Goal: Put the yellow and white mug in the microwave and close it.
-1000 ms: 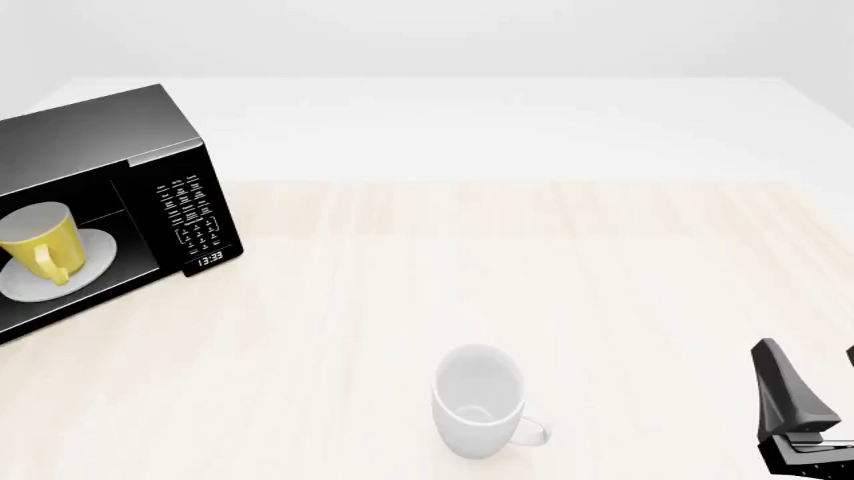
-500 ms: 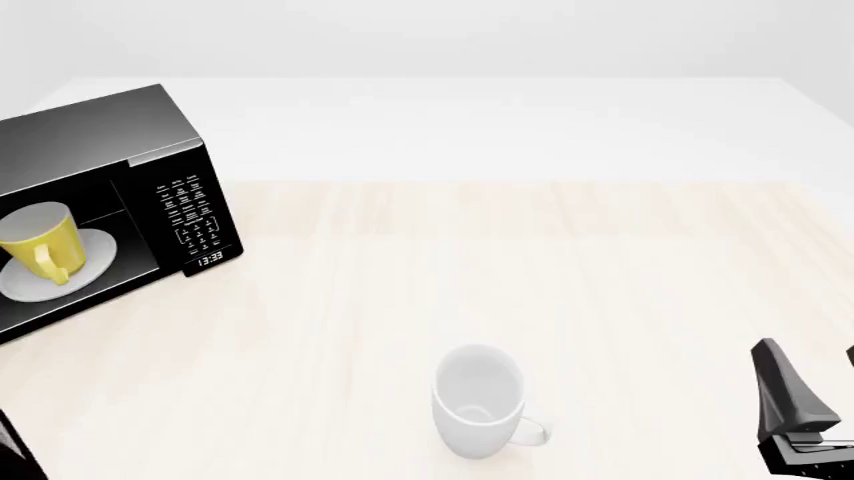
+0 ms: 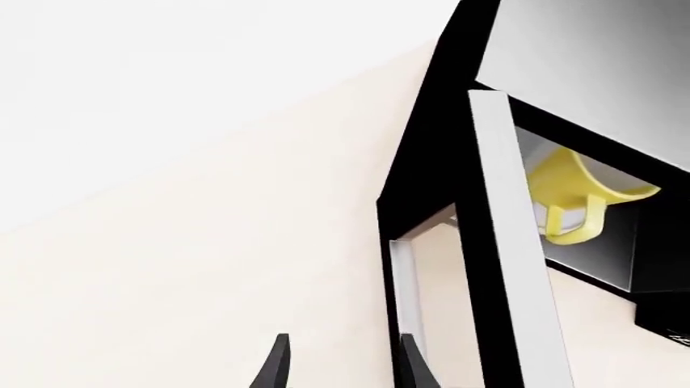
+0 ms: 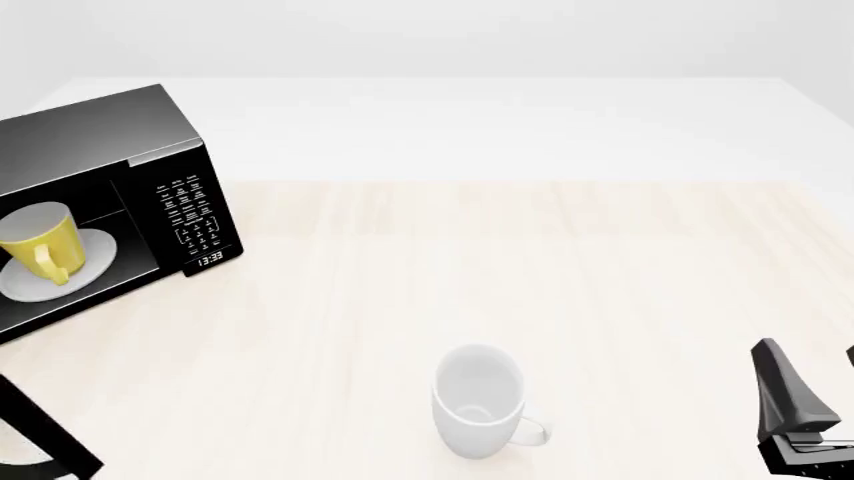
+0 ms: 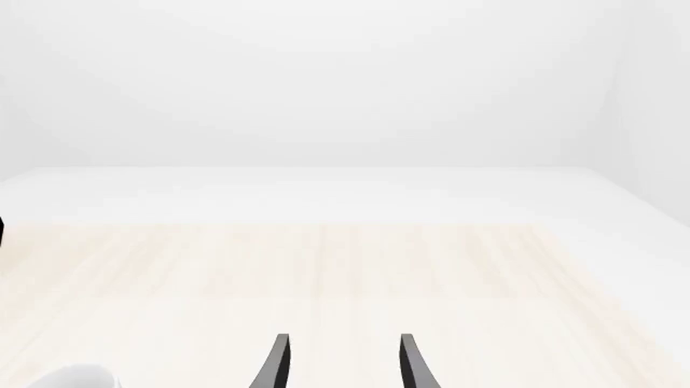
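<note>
microwave [image 4: 100, 200] cropped left, clock digits readable

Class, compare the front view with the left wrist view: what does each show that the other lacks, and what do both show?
Only the front view shows the white mug, the microwave's button panel and the right gripper. Only the left wrist view shows the left gripper up close, open, close by the door's edge. Both show the microwave open, with the yellow and white mug inside, the table and the left gripper.
</note>
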Tool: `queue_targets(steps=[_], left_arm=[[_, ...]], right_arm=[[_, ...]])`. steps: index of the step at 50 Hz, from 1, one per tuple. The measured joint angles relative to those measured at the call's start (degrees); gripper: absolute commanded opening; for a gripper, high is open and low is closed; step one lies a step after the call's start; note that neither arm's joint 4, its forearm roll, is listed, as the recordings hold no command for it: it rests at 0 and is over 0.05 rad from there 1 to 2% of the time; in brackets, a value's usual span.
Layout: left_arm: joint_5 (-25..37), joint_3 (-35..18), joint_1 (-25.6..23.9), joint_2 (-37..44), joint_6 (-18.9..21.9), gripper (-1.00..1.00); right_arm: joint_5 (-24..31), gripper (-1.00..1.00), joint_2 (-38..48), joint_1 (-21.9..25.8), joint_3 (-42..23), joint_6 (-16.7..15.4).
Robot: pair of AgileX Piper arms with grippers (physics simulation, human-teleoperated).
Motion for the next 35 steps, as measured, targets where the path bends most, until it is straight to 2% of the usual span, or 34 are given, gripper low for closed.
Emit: queue_targets(steps=[35], left_arm=[[-3.5,-1.11,-6.61,5.53,-1.72,1.0]], right_arm=[[0.0,1.0,0.0,0.0,0.0,0.0]])
